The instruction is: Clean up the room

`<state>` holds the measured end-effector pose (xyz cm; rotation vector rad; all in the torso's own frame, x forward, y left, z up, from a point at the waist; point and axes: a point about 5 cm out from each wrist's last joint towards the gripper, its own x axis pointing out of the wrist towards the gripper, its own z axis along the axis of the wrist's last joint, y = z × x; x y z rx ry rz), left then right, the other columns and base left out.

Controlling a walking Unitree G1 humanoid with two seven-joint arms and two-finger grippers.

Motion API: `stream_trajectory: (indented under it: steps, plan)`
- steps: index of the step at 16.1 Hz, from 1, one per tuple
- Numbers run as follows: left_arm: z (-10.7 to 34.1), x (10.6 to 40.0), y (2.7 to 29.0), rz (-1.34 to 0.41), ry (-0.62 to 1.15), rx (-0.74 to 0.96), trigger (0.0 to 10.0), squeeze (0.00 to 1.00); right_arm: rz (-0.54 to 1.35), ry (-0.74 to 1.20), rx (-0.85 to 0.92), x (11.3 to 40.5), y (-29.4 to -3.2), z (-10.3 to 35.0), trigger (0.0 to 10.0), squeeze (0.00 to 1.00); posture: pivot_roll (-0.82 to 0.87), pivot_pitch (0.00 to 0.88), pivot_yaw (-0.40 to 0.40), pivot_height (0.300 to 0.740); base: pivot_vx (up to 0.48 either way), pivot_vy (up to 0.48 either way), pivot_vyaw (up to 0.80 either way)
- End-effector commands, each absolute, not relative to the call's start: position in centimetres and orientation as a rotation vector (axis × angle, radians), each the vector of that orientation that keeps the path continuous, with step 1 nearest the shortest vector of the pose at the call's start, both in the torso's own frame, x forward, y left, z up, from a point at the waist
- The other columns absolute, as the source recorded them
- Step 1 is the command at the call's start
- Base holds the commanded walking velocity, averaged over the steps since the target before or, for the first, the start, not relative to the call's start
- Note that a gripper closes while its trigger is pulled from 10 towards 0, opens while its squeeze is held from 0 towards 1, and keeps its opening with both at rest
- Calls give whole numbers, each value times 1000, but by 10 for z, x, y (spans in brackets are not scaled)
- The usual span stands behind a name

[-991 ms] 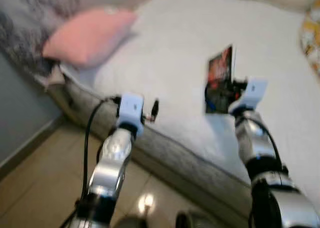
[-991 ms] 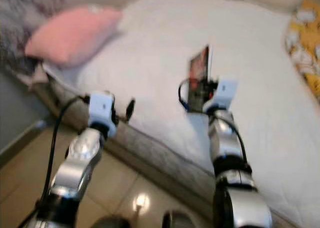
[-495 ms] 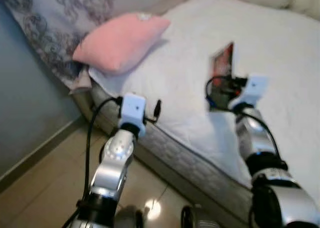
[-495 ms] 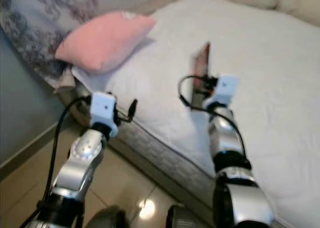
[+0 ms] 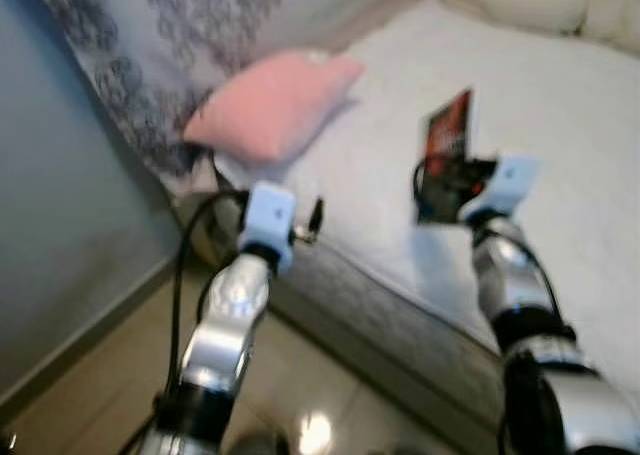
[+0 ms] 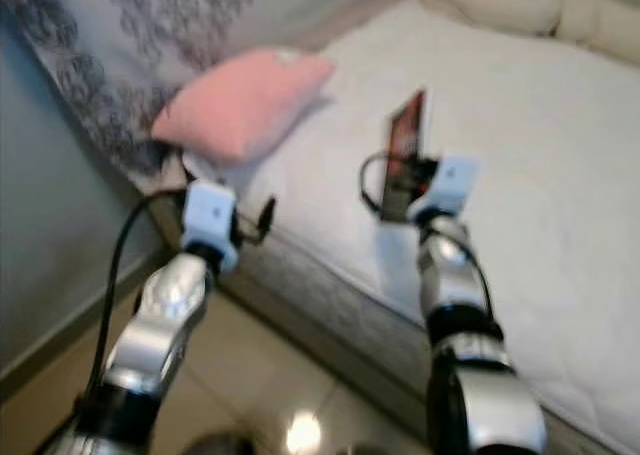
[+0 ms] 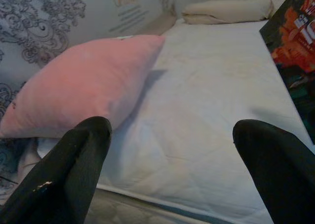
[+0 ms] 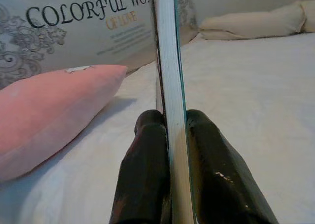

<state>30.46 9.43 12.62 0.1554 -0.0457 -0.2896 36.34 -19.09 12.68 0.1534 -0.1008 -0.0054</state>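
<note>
Right wrist view shows the right gripper [image 8: 170, 135] clamped on a thin book [image 8: 170, 61] held upright on edge above the white bed [image 8: 256, 111]; the left gripper [image 7: 172, 135] hangs with fingers wide apart at the mattress edge; beyond lies a pink pillow [image 7: 78, 81]; farther, a grey cloth [image 8: 74, 22] reads "COLORFUL WO… OF LOVE".

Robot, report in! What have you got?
Right gripper shut on book, upright above bed. Left gripper open, empty. Pink pillow ahead.
</note>
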Motion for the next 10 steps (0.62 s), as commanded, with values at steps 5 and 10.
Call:
stream_trajectory:
  steps: [5,10]
  plan:
    - [121,304,101,-280,-20,172,10000,0,40,-160,146,368,-177,140,0,0,63,92,-9,740,480,0,0]
    - [120,303,104,-267,-24,150,10000,0,63,-175,141,373,-173,148,0,0,72,75,-22,740,464,0,0]
